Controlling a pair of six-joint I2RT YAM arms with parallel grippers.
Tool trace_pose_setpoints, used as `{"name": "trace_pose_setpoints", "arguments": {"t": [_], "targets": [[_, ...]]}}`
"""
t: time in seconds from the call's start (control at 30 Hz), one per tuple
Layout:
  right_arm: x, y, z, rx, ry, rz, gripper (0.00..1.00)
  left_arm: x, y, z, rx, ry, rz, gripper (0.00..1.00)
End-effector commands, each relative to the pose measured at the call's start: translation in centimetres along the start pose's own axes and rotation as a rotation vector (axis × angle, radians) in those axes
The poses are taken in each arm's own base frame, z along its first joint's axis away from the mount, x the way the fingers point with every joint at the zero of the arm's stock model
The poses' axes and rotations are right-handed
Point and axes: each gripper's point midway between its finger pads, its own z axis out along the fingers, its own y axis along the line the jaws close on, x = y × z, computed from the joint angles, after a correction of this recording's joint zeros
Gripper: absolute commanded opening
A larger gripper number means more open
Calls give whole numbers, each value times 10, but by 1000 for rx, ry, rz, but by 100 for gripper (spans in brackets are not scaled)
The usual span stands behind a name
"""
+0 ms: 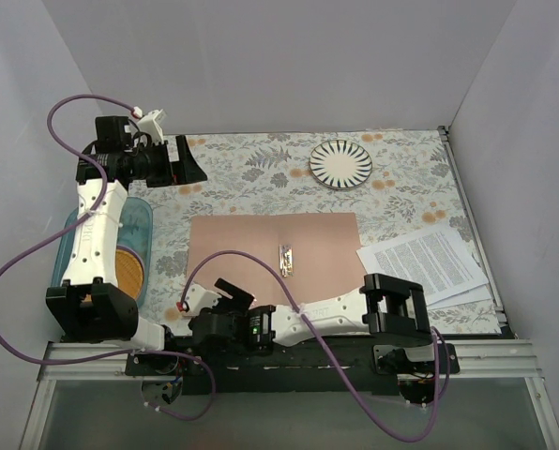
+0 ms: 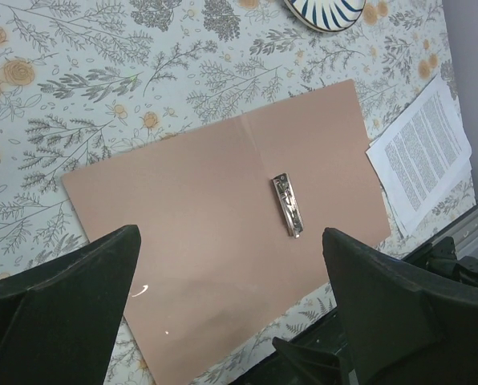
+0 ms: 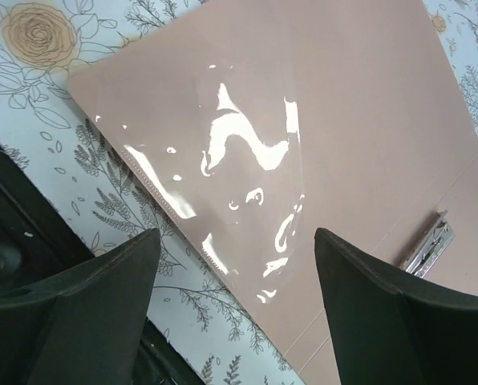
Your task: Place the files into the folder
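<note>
A: White walls box in a floral tabletop (image 1: 261, 178). From above, where is everything?
B: The folder (image 1: 261, 248) lies open mid-tabletop, its long axis left to right, with the fastener (image 1: 285, 260) along the near-far spine. The files (image 1: 430, 262) lie just beside it on the right, long axis also left to right but slightly skewed.
A: Left wrist?
B: The left tool (image 2: 229, 241) is spread and empty, raised at the far left.
A: Right wrist?
B: The right tool (image 3: 237, 241), also spread, hovers over the folder's near-left corner and a clear sleeve (image 3: 239, 160). I'd swing it to the files, pinch one edge and square the sheets to the spine.
</note>
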Motion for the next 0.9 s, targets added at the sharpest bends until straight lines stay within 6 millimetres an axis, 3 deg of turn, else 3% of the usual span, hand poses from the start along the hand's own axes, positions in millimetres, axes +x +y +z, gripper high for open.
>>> {"name": "trace_pose_setpoints", "arguments": {"t": [0.0,0.07,0.1,0.13,0.17,0.2,0.23,0.3,0.33,0.4,0.43,0.5,0.57,0.6,0.87], "targets": [[-48,-20,-31,-56,-99,151,86,-17,-13,-11,26,-49,21,98],[-42,-37,-34,-36,-86,228,86,-18,-18,-9,61,-48,12,98],[-51,-55,-46,-14,-108,291,85,-18,-19,-8,73,-45,3,98],[-36,-77,-45,39,-64,315,85,-17,-21,-4,94,-36,-3,98],[-39,-100,-56,91,-81,448,84,-16,-24,-3,125,-29,-15,98],[-16,-121,-61,152,-9,473,84,-15,-26,0,146,-24,-20,98],[-2,-153,-58,229,32,572,84,-13,-30,3,164,-16,-16,98],[39,-192,-76,339,102,725,87,-9,-33,12,179,2,-17,98],[59,-222,-77,412,134,807,88,-6,-38,19,192,11,-1,98],[108,-242,-93,473,201,922,91,-1,-51,32,203,33,38,98],[134,-263,-98,551,235,992,92,6,-61,40,216,55,60,98],[173,-282,-114,627,262,1099,93,10,-68,53,214,72,84,98],[186,-292,-127,655,243,1166,95,19,-86,67,236,102,123,98],[203,-299,-132,705,272,1188,95,22,-88,77,237,120,129,98],[256,-324,-161,888,387,1312,96,58,-139,136,311,234,250,98]]}}
